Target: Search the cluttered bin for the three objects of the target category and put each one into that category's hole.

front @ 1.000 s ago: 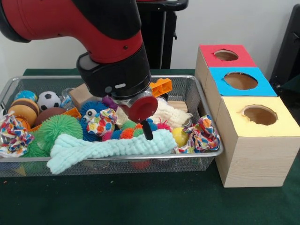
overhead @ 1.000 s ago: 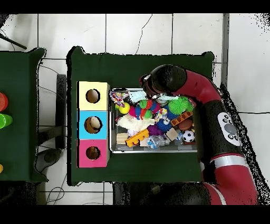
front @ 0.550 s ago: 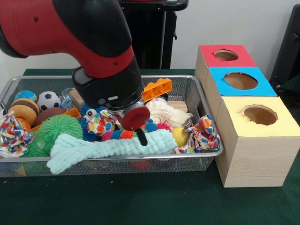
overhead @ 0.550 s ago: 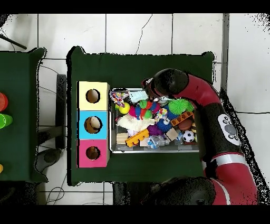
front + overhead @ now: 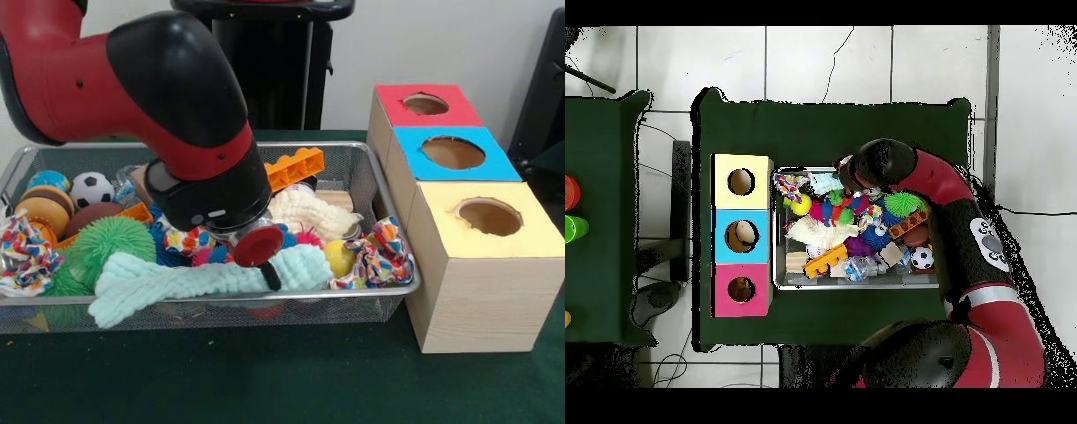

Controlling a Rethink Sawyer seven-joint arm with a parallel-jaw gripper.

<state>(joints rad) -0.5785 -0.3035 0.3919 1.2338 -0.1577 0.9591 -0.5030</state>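
Note:
The wire bin (image 5: pixel 388 291) is packed with toys. My gripper (image 5: pixel 270 276) hangs under the big red and black arm, low at the bin's near side, right on the mint plush bone (image 5: pixel 177 284). Its tip touches the bone's right half, and the arm hides how it stands. Beside the bin stand three boxes with holes: yellow (image 5: pixel 490 216), blue (image 5: pixel 453 152) and red (image 5: pixel 425 103). From above, the arm's wrist (image 5: pixel 880 165) covers the gripper at the bin's (image 5: pixel 855 286) top edge; something pale lies in the blue box's hole (image 5: pixel 741 235).
Around the gripper lie a green spiky ball (image 5: pixel 110 243), a yellow ball (image 5: pixel 339 256), a cream plush (image 5: pixel 309 212), an orange brick (image 5: pixel 296 166), a soccer ball (image 5: pixel 91 187), a burger toy (image 5: pixel 42 210) and colourful fabric knots (image 5: pixel 384 252). The arm hides the bin's middle.
The arm has come down and in from the bin's near rim. The gripper has dropped onto the mint bone.

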